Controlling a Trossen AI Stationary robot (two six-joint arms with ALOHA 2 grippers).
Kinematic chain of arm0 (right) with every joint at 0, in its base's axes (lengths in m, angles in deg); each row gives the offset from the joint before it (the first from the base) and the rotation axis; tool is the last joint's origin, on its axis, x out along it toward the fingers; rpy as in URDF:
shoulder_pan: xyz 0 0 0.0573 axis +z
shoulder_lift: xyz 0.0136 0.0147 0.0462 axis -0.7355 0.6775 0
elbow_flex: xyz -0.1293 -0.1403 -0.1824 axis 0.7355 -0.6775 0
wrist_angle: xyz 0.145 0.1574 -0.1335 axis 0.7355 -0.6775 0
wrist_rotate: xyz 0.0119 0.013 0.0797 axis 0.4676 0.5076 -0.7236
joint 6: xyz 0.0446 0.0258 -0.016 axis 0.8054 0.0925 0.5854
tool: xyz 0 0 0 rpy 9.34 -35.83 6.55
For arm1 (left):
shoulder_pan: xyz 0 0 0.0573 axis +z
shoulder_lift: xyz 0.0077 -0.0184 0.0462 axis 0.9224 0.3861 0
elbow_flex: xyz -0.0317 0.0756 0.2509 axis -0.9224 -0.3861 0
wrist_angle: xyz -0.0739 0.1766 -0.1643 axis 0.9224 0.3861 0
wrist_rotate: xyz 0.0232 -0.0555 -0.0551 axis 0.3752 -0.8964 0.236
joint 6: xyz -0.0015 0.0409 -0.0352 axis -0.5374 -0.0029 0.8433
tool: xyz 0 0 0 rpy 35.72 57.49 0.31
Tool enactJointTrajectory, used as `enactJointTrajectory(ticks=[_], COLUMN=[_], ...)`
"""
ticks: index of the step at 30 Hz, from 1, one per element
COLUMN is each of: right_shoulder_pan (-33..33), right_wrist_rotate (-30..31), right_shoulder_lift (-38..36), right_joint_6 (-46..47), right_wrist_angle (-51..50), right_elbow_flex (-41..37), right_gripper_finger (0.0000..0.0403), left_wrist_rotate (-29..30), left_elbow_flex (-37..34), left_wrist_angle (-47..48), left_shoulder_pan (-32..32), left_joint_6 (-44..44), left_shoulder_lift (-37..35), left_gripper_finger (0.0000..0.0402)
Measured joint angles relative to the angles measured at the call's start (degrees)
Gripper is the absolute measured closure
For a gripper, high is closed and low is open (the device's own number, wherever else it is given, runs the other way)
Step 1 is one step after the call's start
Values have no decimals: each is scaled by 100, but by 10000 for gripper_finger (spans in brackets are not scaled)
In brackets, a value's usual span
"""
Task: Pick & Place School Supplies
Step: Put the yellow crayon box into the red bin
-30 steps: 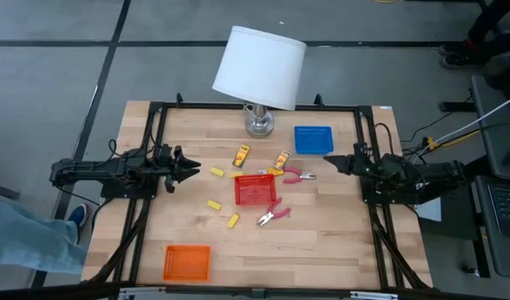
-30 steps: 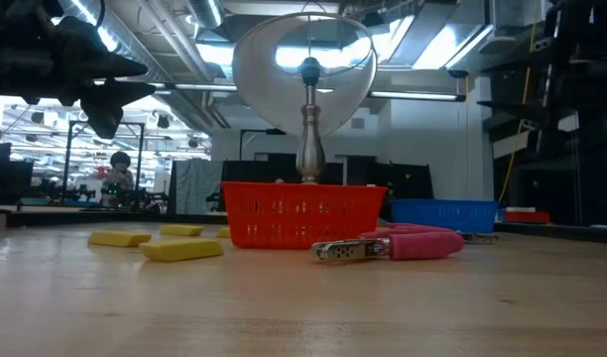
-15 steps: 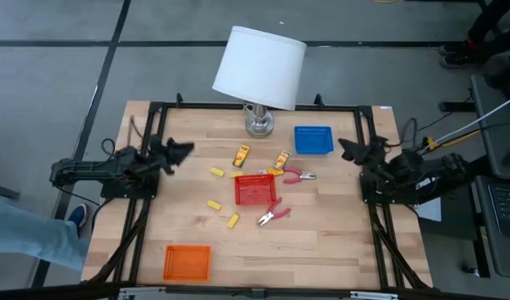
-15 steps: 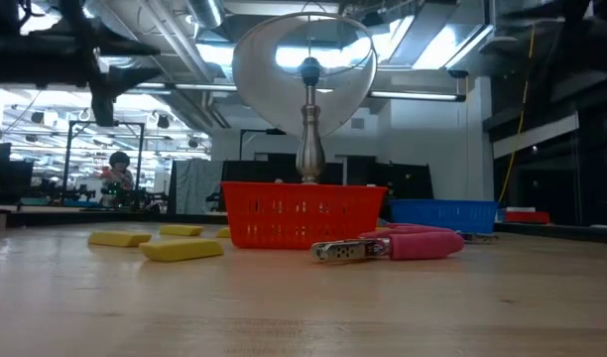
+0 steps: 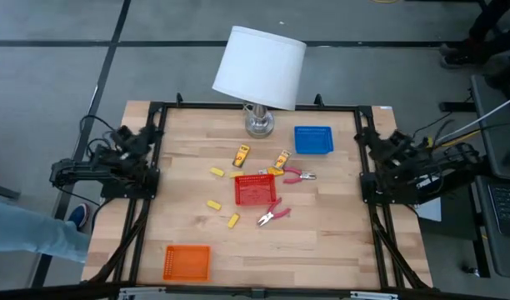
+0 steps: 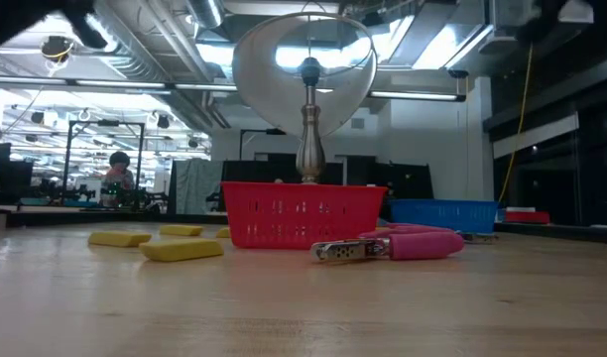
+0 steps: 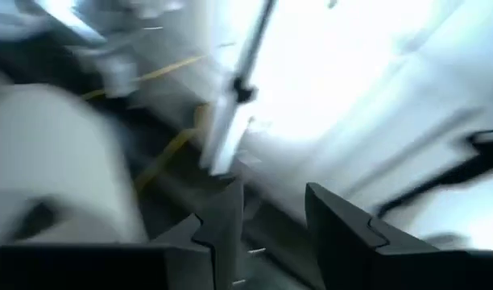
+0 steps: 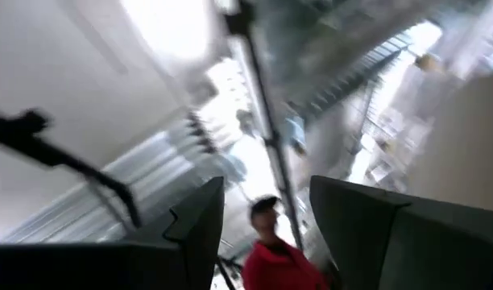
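Note:
On the table in the high view lie pale yellow blocks (image 5: 217, 172) (image 5: 213, 204) (image 5: 232, 221), two orange-yellow oblong pieces (image 5: 241, 155) (image 5: 281, 159) and two pink-handled scissor-like tools (image 5: 298, 175) (image 5: 272, 214), all flat around the red tray (image 5: 255, 200). The low view shows yellow blocks (image 6: 182, 250) and one pink tool (image 6: 403, 244) in front of that tray. My left gripper (image 5: 142, 136) is drawn back at the table's left edge, open (image 7: 271, 234), tipped toward the ceiling. My right gripper (image 5: 378, 138) is at the right edge, open (image 8: 267, 225), also tipped up.
A white-shaded lamp (image 5: 259, 67) stands on its silver base (image 5: 258, 123) at the far edge. A blue tray (image 5: 313, 139) sits far right, an orange tray (image 5: 187, 262) near left. A person in blue (image 5: 22, 237) stands off the table's left; another in red (image 8: 271, 262) shows beyond.
Both arms have pulled back from the table's middle toward their own side edges, folding up. Each gripper has risen and tipped upward; the left one has left the low view's top corner. The supplies and trays have stayed where they were.

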Motion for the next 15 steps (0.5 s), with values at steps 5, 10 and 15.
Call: enactJointTrajectory(ticks=[5, 10, 15], right_shoulder_pan=[0, -4, -4], right_wrist_rotate=[-425, -374, -211], right_shoulder_lift=[218, 296, 300], right_joint_6=[-711, -1660, -1688], right_wrist_angle=[-307, -416, -660], right_elbow_flex=[744, 1335, 1661], right_gripper_finger=[213, 213, 213], left_wrist_rotate=[-1145, -1176, -1259], left_elbow_flex=[554, 1638, 2698], left_wrist_angle=[15, 634, 778], left_shoulder_pan=[-9, -7, -9], left_joint_6=[131, -215, -642], left_shoulder_lift=[274, 1460, 2854], left_gripper_finger=[270, 270, 270])
